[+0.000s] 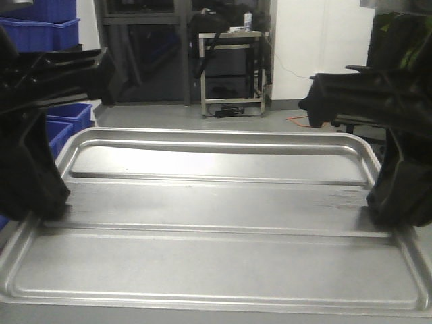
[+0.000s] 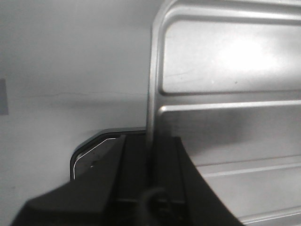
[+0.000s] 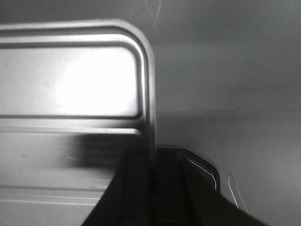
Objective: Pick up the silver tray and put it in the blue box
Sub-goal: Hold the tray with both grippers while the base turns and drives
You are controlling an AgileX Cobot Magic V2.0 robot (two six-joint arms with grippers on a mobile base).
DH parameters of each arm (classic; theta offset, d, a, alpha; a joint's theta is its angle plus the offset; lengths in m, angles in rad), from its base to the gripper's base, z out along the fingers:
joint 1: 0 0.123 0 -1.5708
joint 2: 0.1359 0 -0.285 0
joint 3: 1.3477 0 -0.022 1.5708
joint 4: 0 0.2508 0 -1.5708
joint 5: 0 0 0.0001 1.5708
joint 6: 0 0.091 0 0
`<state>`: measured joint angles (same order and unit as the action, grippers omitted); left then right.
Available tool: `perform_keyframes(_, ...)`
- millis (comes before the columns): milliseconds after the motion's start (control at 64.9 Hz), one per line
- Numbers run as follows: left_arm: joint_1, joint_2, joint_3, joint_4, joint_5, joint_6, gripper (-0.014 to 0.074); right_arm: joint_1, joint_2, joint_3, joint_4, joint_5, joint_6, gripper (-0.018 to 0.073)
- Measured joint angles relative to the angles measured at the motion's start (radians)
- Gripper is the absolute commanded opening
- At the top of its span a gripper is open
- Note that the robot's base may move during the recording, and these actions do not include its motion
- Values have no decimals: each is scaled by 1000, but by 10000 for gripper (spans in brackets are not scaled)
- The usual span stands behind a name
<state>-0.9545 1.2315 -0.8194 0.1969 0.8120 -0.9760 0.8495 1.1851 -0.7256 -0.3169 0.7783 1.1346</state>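
The silver tray [image 1: 216, 202] fills the front view, held level and close to the camera, its two lengthwise ridges showing. My left gripper [image 1: 47, 202] is shut on its left rim, and my right gripper [image 1: 385, 202] is shut on its right rim. The left wrist view shows the tray [image 2: 235, 70] with the rim pinched between the left gripper's [image 2: 151, 141] black fingers. The right wrist view shows the tray [image 3: 70, 80] with its rim clamped in the right gripper [image 3: 154, 153]. A blue box [image 1: 71, 118] stands at the left, partly hidden behind my left arm.
More blue crates [image 1: 40, 27] are stacked at the top left. A metal cart [image 1: 233, 67] stands at the back on the grey floor. A black chair [image 1: 398, 40] is at the right. A plain grey surface lies below the tray in both wrist views.
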Motion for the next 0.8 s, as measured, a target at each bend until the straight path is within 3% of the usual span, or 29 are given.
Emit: perform_keyframes(801,0,0,0,0,0,0,-104,0,0,0,0,0,0,63)
